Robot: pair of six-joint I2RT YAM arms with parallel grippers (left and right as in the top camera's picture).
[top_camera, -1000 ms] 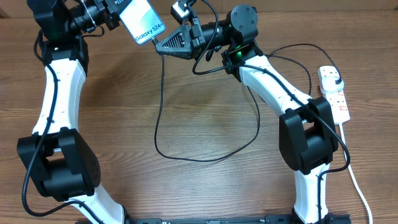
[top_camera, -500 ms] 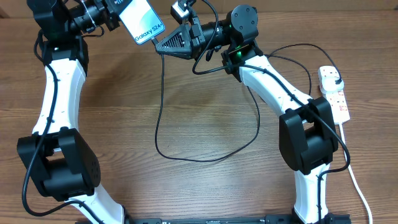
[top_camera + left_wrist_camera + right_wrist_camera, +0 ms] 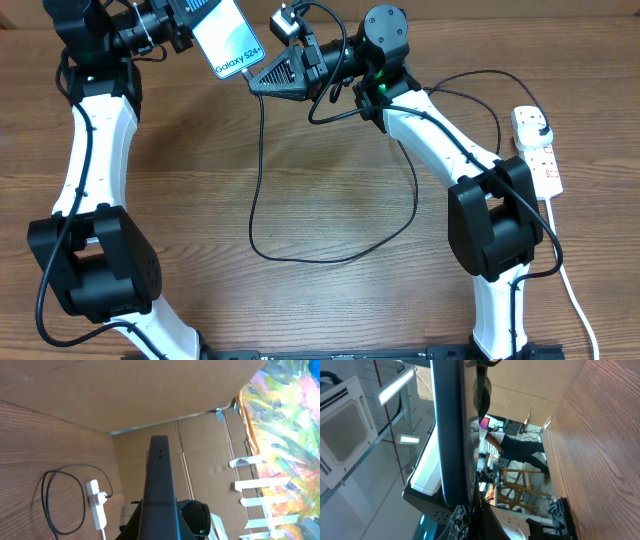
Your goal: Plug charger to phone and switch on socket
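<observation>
From above, the left gripper (image 3: pixel 192 22) is squeezed tight on the phone (image 3: pixel 230 42). The right gripper (image 3: pixel 262 82) is pinched on the charger (image 3: pixel 253 190) tip, right at the phone's bottom edge. The socket (image 3: pixel 540 155) lies far right.

The left wrist view shows the phone's thin edge (image 3: pixel 160 485).

The right wrist view shows the phone's dark edge (image 3: pixel 451 435) very close.

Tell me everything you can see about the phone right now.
The phone is a slim rectangular slab with dark edges and a lit pale-blue screen reading Galaxy S24+. It is held up off the table at the far left, tilted, screen facing the overhead camera. The left gripper is shut on its upper end. The right gripper, holding the charger, meets its lower edge; whether the connector is seated cannot be told.
</observation>
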